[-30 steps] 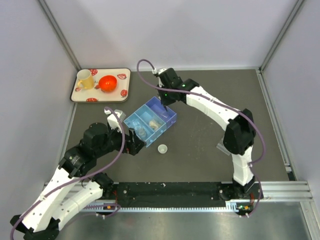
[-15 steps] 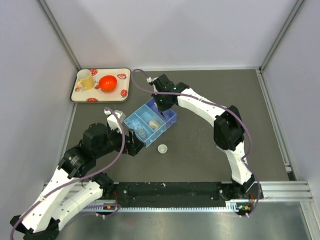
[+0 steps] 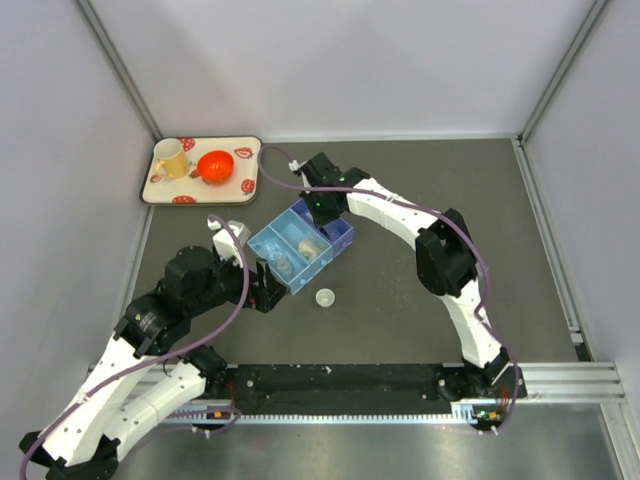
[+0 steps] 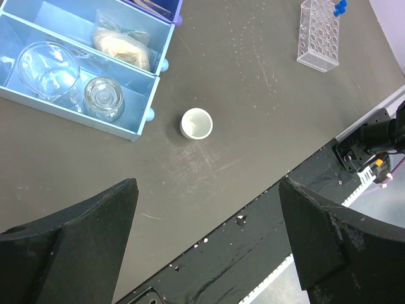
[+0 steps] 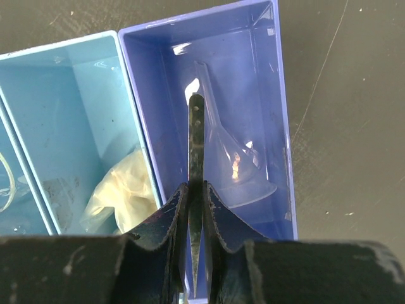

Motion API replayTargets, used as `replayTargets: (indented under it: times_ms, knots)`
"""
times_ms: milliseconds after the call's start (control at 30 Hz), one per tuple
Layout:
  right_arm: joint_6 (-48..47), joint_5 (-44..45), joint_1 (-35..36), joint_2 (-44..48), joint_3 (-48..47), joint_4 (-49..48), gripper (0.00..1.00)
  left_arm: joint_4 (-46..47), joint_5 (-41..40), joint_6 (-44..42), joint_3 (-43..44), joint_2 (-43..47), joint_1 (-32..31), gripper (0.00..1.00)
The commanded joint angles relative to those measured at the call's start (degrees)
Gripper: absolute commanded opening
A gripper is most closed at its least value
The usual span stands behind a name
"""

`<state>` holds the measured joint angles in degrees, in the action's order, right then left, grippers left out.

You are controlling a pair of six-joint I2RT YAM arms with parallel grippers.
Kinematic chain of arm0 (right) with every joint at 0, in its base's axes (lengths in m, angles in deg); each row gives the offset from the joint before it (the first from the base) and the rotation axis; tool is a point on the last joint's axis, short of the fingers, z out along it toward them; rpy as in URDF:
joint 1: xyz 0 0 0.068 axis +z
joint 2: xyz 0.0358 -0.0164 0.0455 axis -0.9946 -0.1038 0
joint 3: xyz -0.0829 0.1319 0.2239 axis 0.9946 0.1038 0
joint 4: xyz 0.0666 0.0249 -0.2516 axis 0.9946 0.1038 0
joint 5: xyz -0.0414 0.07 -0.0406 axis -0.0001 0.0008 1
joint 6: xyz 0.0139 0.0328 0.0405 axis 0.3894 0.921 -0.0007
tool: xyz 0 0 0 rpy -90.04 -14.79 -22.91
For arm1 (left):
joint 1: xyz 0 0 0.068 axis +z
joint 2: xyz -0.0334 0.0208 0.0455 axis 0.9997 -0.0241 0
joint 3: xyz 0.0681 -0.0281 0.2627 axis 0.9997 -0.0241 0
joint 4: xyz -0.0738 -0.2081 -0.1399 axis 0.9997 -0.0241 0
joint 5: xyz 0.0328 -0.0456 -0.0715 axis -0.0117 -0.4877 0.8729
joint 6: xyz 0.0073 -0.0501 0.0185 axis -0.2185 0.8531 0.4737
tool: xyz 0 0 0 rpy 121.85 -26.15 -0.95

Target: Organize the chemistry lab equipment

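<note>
A divided blue organizer tray (image 3: 262, 243) sits mid-table. My right gripper (image 5: 197, 188) is shut on a thin flat metal rod (image 5: 197, 136), which hangs over the dark blue end compartment (image 5: 278, 95). A clear funnel (image 5: 237, 161) lies in that compartment. The light blue compartments hold a crumpled cream bag (image 5: 123, 193) and round clear glass dishes (image 4: 49, 66). My left gripper (image 4: 207, 190) is open and empty above bare table, near a small white cup (image 4: 196, 123). Farther right stands a clear gridded tube rack (image 4: 319, 39) with blue-capped tubes (image 4: 340, 7).
A patterned serving tray (image 3: 250, 182) at the back left carries a yellow mug (image 3: 172, 160) and an orange-red bowl (image 3: 216, 166). A black rail (image 3: 340, 380) runs along the near table edge. Grey walls close in three sides.
My right arm has moved down, bringing the held rod lower over the organizer's dark blue compartment. The left arm and the white cup have stayed put.
</note>
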<state>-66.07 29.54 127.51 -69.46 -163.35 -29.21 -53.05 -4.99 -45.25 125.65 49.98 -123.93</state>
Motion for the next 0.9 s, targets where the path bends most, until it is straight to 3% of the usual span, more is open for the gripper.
replayTargets:
  times_ms: [0,167,333,600,700,867]
  knots:
    - [-0.82,-0.14,0.66,-1.28,-4.32,-0.64,0.13,1.43,-0.93,-0.79,1.94,0.33,-0.02,0.98]
    - [-0.73,-0.32,0.75,-1.72,-4.68,-0.64,0.16,1.34,-0.93,-0.71,1.94,0.16,-0.02,0.98]
    - [-0.91,0.13,0.75,-0.67,-3.1,-0.64,0.31,1.43,-0.84,-0.62,1.86,-0.02,-0.02,0.98]
    - [-2.66,5.39,3.47,6.27,0.24,-0.73,0.34,1.43,-0.93,-0.44,1.86,-0.37,-0.02,0.98]
    - [-2.4,7.77,5.14,11.27,4.1,-0.82,0.34,1.25,-1.37,-0.44,1.86,-0.37,-0.02,0.98]
    - [-0.65,11.9,9.52,24.52,20.26,-3.79,0.34,1.16,-1.63,0.0,1.42,-0.72,-0.02,0.98]
